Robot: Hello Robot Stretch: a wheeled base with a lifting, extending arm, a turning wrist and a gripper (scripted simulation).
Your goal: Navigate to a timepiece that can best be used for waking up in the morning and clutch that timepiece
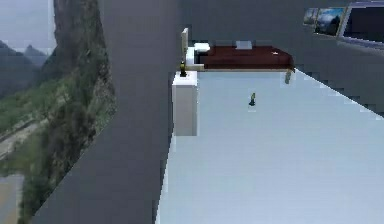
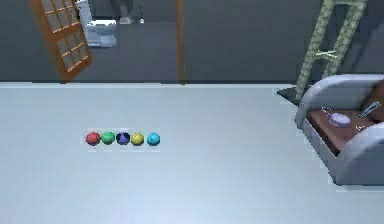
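Claw: state cannot be told
Nightstand (image 1: 186, 105): centre-left, forward view, small dark thing (image 1: 183, 70) on top
Bed (image 1: 245, 56): upper middle, beyond it

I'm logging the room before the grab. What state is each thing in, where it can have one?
paned door: swung open.
bed: made, dark red cover flat.
ladder: propped against the wall.
coloured balls: in a row on the floor.
small dark thing: upright on the white cabinet.
small green thing: upright on the floor.
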